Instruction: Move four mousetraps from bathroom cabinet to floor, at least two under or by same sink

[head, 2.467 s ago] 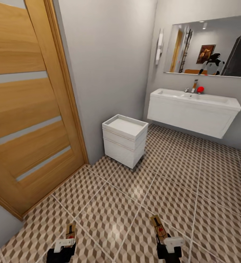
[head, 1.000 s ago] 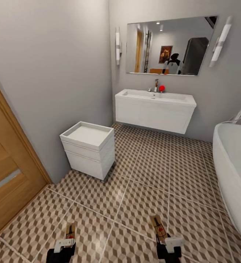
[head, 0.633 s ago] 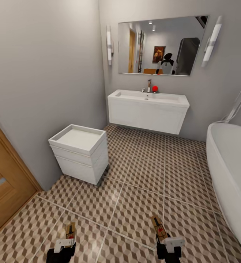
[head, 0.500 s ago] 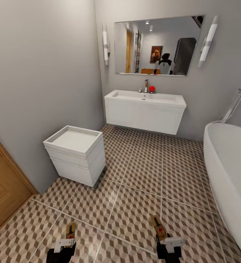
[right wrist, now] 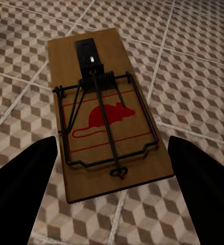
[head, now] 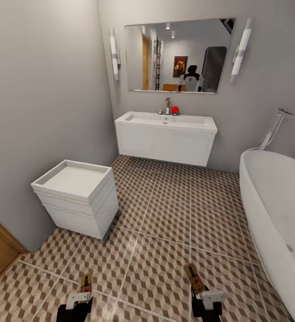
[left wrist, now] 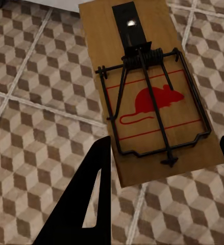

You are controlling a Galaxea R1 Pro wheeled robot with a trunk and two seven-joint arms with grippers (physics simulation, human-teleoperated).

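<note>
The view has swung right — the sink (head: 166, 121) now sits ahead. Left pincer (head: 80, 298) grasps one mousetrap (head: 86, 282), right pincer (head: 204, 298) another mousetrap (head: 194, 277) — both above the floor (head: 165, 223), well short of the sink.

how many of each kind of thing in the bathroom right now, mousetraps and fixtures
mousetraps: 2, one in the left end effector, one in the right
sink: 1
bathtub: 1
white drawer unit: 1
mirror: 1
wall lights: 2
total: 8
</note>
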